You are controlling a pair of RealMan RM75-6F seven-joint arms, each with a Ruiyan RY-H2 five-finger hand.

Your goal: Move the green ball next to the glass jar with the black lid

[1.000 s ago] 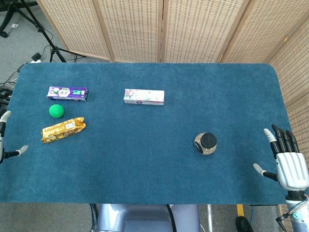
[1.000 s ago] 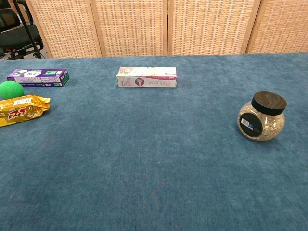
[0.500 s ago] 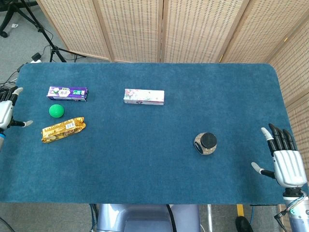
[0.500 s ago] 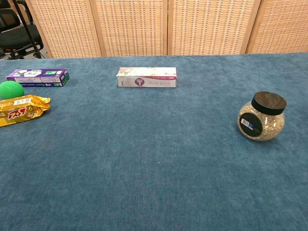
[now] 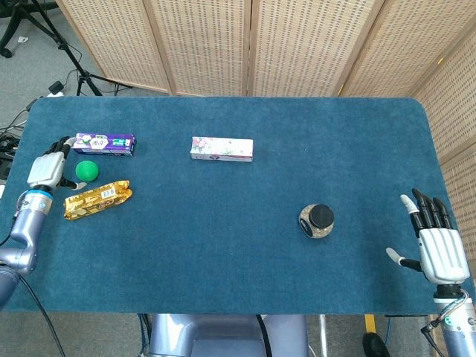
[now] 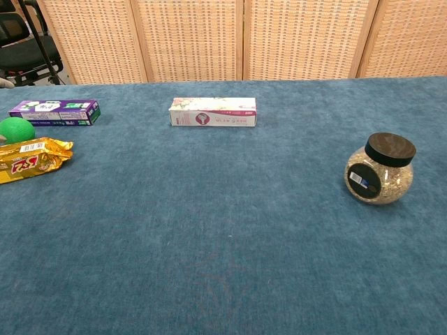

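Green ball (image 5: 87, 170) lies at table's left end, between purple box (image 5: 104, 143) and gold snack bar (image 5: 97, 199), well apart from glass jar (image 5: 317, 221). Left hand (image 5: 47, 168) just beside ball, fingers apart, empty. Right hand (image 5: 435, 248) spread, empty.

A blue-carpeted table (image 5: 223, 223) carries everything. Far left lie a purple box (image 5: 103, 143), green ball (image 5: 87, 170) and gold snack bar (image 5: 97, 198). A white box (image 5: 222, 149) lies centre-far, a glass jar (image 5: 317, 221) near right.

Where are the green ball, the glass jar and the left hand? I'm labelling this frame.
green ball (image 5: 87, 170), head view, centre of the ball.
glass jar (image 6: 381, 183), chest view, glass belly below the black lid.
left hand (image 5: 46, 168), head view, back of the hand.
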